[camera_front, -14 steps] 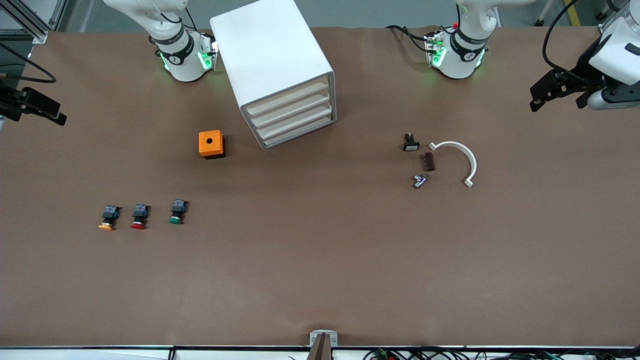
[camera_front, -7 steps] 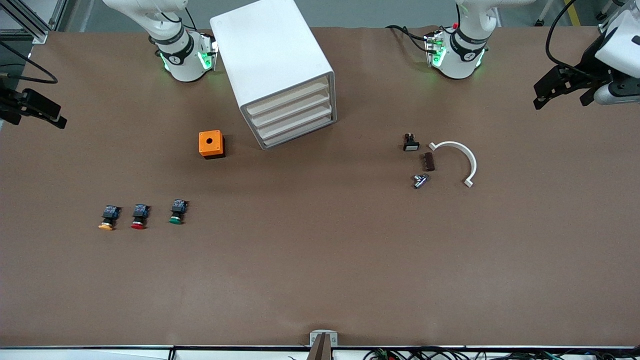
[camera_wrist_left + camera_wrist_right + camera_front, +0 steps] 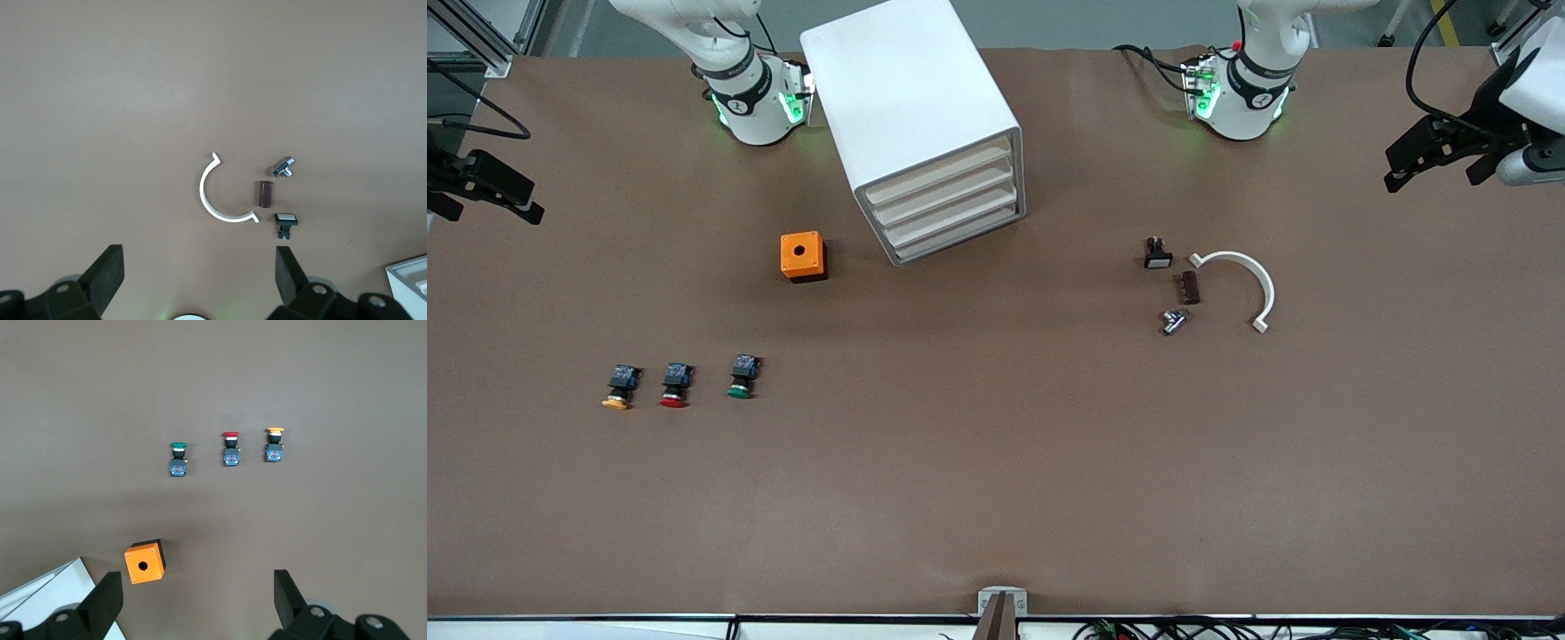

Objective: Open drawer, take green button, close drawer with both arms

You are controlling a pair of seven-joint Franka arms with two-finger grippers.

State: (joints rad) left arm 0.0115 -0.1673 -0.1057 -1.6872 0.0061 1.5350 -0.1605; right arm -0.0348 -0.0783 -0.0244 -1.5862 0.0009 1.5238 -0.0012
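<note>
Here the green-capped button (image 3: pixel 741 378) lies on the bench (image 3: pixel 996 462) toward the right arm's end, beside a red-capped button (image 3: pixel 675 386) and a yellow-capped button (image 3: pixel 619 388), nearer the front camera than the orange box (image 3: pixel 803 256). The white drawer cabinet (image 3: pixel 920 124) has all drawers shut. The right gripper (image 3: pixel 494 191) hangs at its end of the bench, jaws apart and empty; the left gripper (image 3: pixel 1440 156) likewise, spread wide, holding nothing.
</note>
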